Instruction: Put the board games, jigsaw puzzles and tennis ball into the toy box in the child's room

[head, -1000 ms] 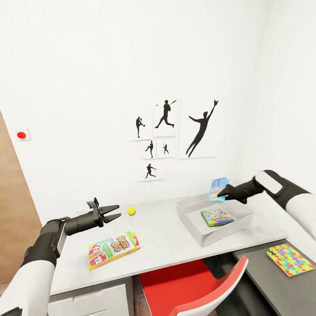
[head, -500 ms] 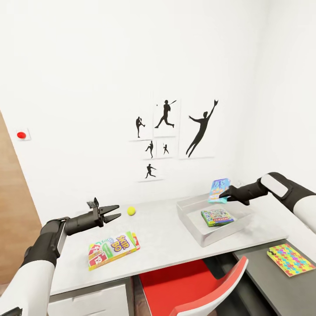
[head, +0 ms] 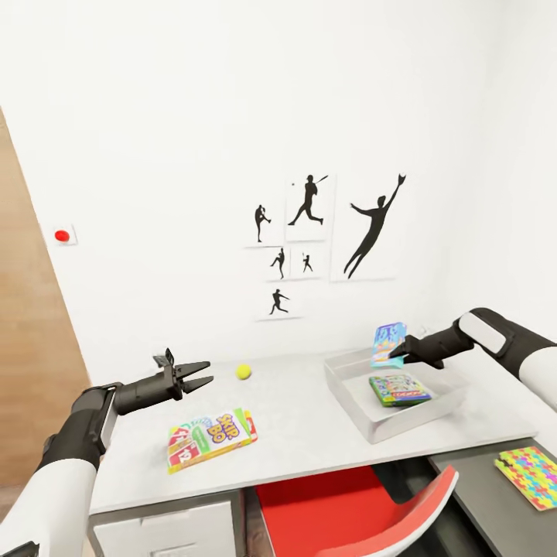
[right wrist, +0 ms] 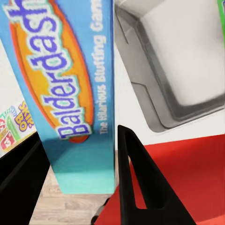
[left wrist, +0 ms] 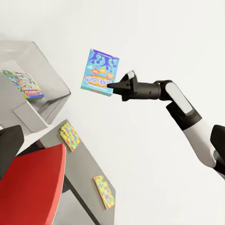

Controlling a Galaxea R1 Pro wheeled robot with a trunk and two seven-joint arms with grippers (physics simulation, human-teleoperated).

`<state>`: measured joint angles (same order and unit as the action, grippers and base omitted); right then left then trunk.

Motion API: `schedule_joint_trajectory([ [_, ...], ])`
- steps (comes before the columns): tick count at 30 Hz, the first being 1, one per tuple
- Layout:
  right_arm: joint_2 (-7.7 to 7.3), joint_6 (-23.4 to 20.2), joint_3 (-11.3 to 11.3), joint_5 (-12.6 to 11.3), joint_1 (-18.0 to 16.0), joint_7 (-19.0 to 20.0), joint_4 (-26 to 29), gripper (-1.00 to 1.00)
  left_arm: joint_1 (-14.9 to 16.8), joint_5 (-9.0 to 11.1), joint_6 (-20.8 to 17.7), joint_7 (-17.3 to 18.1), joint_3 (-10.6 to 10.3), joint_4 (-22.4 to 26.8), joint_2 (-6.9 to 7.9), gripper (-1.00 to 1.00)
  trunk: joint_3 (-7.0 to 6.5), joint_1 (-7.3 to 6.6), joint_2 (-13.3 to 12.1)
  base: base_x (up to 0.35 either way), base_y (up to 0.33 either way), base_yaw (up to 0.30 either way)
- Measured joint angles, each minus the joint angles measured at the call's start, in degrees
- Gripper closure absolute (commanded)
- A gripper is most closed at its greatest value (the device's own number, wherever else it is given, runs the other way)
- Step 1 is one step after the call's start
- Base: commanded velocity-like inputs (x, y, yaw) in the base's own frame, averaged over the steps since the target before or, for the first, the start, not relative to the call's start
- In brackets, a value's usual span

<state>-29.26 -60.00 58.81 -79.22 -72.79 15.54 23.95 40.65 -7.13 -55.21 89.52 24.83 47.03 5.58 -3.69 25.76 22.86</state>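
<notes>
A red chair [head: 363, 510] is sitting tucked under the desk [head: 309, 418], nearest the camera. On the lower dark side unit, a jigsaw puzzle [head: 532, 476] is lying flat; the left wrist view is showing two such mats [left wrist: 70, 136] [left wrist: 104, 191] well apart on that unit. On the desk's near part the SKIP-BO box [head: 210, 438] is lying flat, apart from everything else. The left pincer [head: 203, 373] is hovering above the desk with its jaws spread and nothing between them, and its pose in the picture is matching the earlier frames. Just beyond it the tennis ball [head: 244, 372] is resting on the desk. The toy box [head: 387, 422] is standing on the desk's right part, and the pale green board game [head: 399, 389] is lying inside it. The right pincer [head: 396, 354] is clamping the small blue board game [head: 388, 343] upright above the far wall of the toy box; the right wrist view is showing that box [right wrist: 70, 93] between the dark fingers [right wrist: 140, 187]. Against the earlier frames everything on the desk is sitting further right in the picture, as are the wall silhouettes [head: 325, 232] and the red button [head: 62, 235], so the camera is turning; the blue game is now standing more upright than a second ago
</notes>
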Motion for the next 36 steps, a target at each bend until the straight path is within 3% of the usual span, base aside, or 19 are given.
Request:
schedule_joint_trajectory([
  [21,-0.09,0.0,0.4,-0.2,-0.1,0.23,-0.08,1.0,0.01,0.0,0.0,0.0,0.05,-0.02,0.0,-1.0,0.05,0.0,0.01,-0.017,-0.027,0.013],
  [36,-0.03,0.0,0.37,-0.09,-0.12,0.22,-0.09,1.0,-0.01,0.0,-0.02,0.01,0.05,0.02,0.01,-1.0,0.06,-0.01,0.0,0.093,-0.164,0.072],
])
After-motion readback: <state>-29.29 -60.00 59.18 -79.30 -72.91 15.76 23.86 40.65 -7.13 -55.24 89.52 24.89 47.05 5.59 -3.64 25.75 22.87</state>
